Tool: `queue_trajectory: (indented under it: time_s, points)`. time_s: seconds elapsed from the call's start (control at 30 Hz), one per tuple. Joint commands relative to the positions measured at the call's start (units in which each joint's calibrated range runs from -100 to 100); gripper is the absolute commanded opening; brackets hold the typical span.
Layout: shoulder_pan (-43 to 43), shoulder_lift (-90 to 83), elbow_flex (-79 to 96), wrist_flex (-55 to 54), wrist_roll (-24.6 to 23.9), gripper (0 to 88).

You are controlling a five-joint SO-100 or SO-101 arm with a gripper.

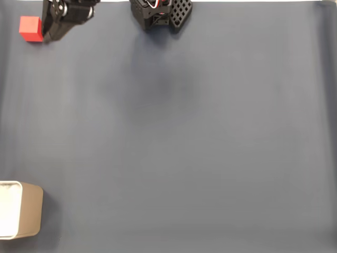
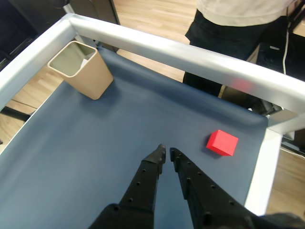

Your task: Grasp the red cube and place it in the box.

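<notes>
Your gripper holds nothing: in the wrist view its two black fingers are nearly together, with only a thin slit between the tips. The red cube rests on the dark blue mat, at about three o'clock from those tips, near but not touching. You will probably need to spread the fingers and swing toward three o'clock before closing. The cube has no long axis, so approach square to a pair of faces.

In the fixed view the red cube sits at the top left, just beside the arm at its nine o'clock. The box stands far off at six o'clock, cut by the left edge. The fingertips are hard to make out there. In the wrist view the box stands at eleven o'clock, by the metal rail.
</notes>
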Motion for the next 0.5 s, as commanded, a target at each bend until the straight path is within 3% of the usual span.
queue_trajectory:
  time_s: [0.0,0.47]
  points:
    - [4.6,0.4,-2.7,1.0,-0.1,0.0]
    - [14.5,5.4,-3.1,0.9,0.4,0.1]
